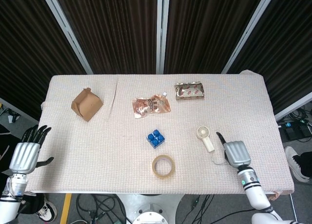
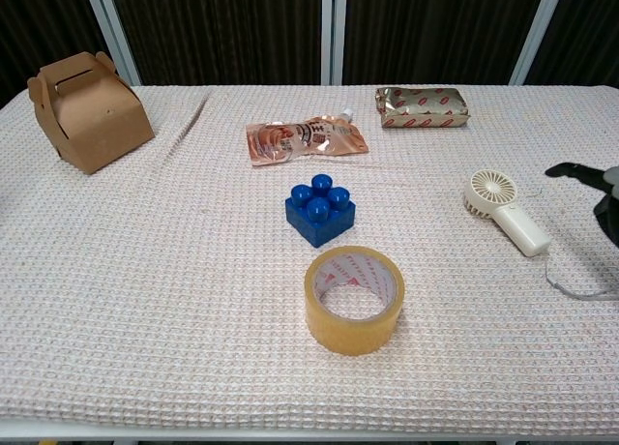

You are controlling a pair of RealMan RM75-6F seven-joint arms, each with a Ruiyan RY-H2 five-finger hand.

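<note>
Cream plastic handheld fan [image 1: 204,137] — probably light, rigid, smooth, best gripped round its handle — is lying on the bench [image 1: 97,151] while the right hand [image 1: 235,153], empty with fingers mostly curled, is hovering just beside it.

Dark curtains [image 1: 117,29] behind cloth-covered table [image 1: 87,141]

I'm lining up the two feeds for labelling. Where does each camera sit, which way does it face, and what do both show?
Head view: high above the near edge, looking steeply down on the whole table; shows the left robot hand off the table's left edge and the right robot hand by the fan.
Chest view: low at the near edge, looking across the table toward the curtains; only the right robot hand's fingertips show, at the right edge.
Shared: fan, tape, blue brick, box, two pouches.
</note>
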